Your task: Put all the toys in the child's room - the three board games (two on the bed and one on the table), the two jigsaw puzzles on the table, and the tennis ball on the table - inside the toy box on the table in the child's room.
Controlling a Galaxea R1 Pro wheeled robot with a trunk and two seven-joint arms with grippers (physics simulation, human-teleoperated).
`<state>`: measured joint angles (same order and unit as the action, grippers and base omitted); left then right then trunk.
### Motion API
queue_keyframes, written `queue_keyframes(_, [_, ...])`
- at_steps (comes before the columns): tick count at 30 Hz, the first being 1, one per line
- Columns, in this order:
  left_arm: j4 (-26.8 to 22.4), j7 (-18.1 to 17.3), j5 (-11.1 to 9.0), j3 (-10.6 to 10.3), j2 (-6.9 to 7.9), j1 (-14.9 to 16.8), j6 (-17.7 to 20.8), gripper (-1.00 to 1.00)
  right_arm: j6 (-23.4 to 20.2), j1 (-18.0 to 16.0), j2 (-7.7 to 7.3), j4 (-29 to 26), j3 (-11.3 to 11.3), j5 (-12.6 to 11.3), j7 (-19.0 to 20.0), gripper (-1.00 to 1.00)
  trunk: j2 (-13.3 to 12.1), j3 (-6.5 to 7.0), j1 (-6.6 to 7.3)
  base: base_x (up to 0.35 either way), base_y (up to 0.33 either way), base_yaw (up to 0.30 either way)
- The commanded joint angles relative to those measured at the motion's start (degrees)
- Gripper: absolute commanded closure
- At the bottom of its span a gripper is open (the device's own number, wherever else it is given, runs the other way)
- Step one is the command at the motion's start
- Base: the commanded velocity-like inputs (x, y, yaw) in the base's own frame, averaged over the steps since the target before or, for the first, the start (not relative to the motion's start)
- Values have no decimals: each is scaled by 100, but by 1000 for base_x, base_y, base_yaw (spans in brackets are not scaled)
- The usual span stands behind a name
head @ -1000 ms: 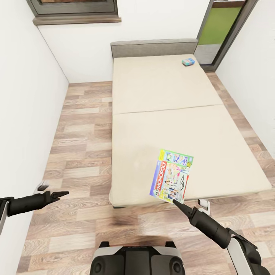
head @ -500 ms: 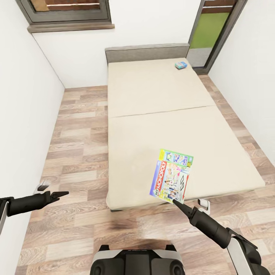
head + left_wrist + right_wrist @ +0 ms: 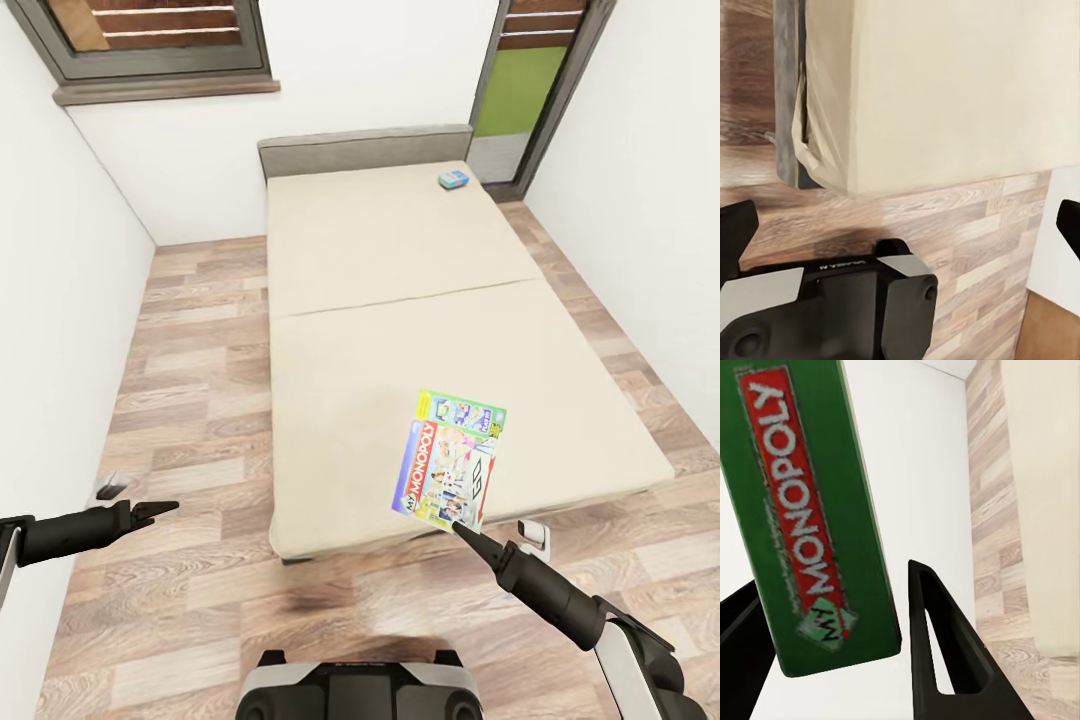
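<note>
We have one board game in hand: the right gripper (image 3: 462,527) has its fingers closed on the bottom edge of the Monopoly box (image 3: 451,461), which stands lifted and tilted over the near end of the bed (image 3: 400,250). In the right wrist view the green box (image 3: 810,525) sits clamped between the dark fingers (image 3: 937,645), title side showing. Off at the far corner of the bed, near the headboard (image 3: 365,151), lies the small blue game (image 3: 454,179), untouched. Our left gripper (image 3: 160,510) hangs out over the wood floor (image 3: 190,400), holding nothing; its fingers are spread wide apart. No bench or toy box here, so by our reckoning nothing is seen delivered: this box has to be carried over, the blue one fetched, and the bench toys remain.
</note>
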<state>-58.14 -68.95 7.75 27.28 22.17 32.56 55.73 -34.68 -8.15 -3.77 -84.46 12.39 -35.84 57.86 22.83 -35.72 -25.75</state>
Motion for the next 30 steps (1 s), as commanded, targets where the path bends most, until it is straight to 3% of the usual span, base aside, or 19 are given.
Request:
queue_keyframes(1, [-5,-58,60,13,-3,4,47,-100,-39,-3,-1,-2,1,-29,4,100,8,3,-3,0,0,-112])
queue_keyframes(30, [-5,-59,59,24,15,4,46,-100,-36,103,-1,-44,9,-29,15,100,8,273,-3,0,0,-19])
